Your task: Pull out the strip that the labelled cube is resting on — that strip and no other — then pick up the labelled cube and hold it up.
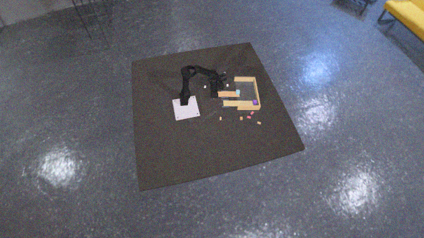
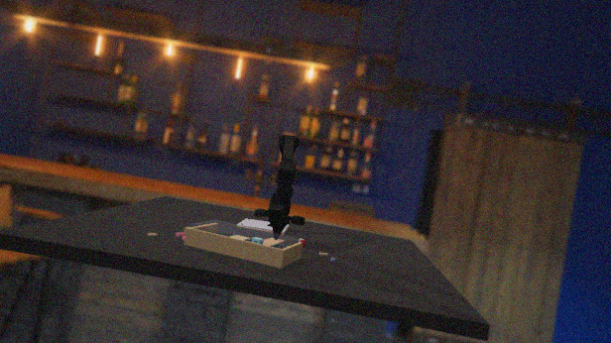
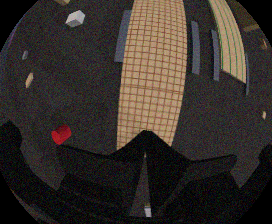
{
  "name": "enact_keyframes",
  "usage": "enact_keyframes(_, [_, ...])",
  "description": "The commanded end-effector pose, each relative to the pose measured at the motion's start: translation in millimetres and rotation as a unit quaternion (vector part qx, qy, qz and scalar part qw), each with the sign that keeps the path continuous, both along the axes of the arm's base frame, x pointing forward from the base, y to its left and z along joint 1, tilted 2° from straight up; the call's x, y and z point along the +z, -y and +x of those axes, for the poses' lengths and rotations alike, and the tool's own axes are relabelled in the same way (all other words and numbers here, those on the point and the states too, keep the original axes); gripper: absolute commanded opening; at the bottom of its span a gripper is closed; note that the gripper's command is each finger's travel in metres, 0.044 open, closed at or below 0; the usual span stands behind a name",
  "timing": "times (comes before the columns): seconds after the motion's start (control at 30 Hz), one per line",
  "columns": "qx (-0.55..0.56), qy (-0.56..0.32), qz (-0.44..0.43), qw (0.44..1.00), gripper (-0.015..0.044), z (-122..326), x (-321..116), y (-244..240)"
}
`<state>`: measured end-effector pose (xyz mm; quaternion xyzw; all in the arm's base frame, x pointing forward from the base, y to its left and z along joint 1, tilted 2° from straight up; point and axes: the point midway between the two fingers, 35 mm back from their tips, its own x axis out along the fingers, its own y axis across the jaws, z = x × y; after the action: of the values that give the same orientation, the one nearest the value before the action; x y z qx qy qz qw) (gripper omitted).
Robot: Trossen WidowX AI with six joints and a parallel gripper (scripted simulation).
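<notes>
the fingers are shut together, gripping nothing, at the grid-patterned strip; beyond them, the light-blue cube rests on it.

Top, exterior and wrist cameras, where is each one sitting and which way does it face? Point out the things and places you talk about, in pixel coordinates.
Top: high above, looking down at the dark table (image 1: 165,151); the whole arm and its white base plate (image 1: 179,113) show.
Exterior: off beyond the table's edge, looking across the wooden frame (image 1: 257,91) (image 2: 233,247) toward the arm and bottle shelves; the arm shows front-on.
Wrist: on the arm by the gripper (image 3: 146,134), looking past its fingers at the grid-patterned strip (image 1: 228,93) (image 3: 153,65).
Top and exterior share the frame and light-blue cube (image 1: 237,92) (image 2: 257,240).
</notes>
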<state>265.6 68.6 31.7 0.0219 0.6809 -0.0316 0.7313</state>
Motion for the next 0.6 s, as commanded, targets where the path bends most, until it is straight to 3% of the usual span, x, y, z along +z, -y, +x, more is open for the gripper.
enact_keyframes(0.0, [-0.001, -0.017, -0.003, 1.000, 0.0000, -14, -8, 1])
enact_keyframes(0.57, [-0.001, -0.018, -0.003, 1.000, 0.0000, -40, -9, -2])
